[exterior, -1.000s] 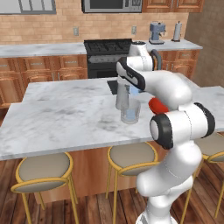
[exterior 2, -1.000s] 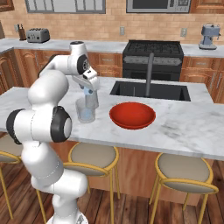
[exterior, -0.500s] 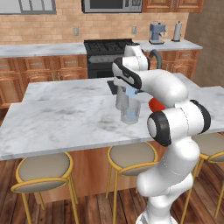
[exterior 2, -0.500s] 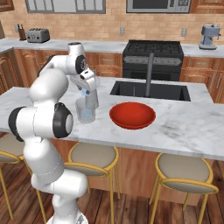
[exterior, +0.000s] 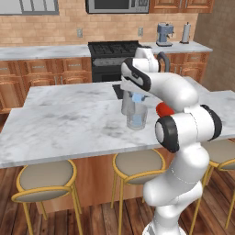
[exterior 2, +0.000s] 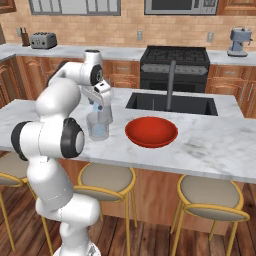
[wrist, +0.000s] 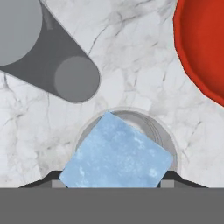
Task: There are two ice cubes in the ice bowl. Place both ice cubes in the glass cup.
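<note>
Hovering over the glass cup [wrist: 127, 131], the fingers [wrist: 113, 183] grasp an ice cube [wrist: 116, 153] directly above its mouth, with the ice bowl [wrist: 201, 48] at two o'clock on the desk [wrist: 131, 57]. Next, judging by this: unclench squarely over the cup.

Robot arm [exterior: 183, 124]: glossy white, rounded link casings joined by dark, nearly black joint rings (one broad band at each elbow-like bulge). Pedestal-like white lower body, swelling toward the floor. Pincer [wrist: 111, 183]: two small dark finger tips on a white hand.
</note>
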Available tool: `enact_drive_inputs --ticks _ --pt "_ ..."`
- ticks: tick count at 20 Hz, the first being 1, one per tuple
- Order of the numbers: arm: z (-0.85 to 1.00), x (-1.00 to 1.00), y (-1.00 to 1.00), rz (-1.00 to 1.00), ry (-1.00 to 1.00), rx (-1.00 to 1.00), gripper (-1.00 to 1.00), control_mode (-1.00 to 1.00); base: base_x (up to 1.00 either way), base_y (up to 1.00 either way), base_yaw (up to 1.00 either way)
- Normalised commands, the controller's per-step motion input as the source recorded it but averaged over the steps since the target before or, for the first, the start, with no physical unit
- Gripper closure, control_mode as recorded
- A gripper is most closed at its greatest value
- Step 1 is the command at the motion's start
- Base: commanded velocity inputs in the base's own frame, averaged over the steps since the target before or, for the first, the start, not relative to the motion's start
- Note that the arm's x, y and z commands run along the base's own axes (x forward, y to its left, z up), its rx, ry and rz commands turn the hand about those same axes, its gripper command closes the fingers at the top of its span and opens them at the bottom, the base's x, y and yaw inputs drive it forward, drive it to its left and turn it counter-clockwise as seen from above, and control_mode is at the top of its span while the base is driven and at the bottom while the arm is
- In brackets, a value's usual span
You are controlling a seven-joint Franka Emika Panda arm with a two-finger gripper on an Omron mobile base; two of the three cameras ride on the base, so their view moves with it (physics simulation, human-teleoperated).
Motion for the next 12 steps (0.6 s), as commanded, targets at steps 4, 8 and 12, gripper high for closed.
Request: enact_drive_inputs --ticks 4,8,12 --pt "-0.11 -0.08 0.0 0.0 0.03 0.03 1.0 -1.0 0.0 0.0 0.0" --pt "-0.12 0.0 0.0 0.0 0.01 -0.01 1.0 -1.0 0.0 0.0 0.0" --pt "-0.1 0.0 0.0 0.0 0.02 -0.03 1.0 -1.0 0.0 0.0 0.0"
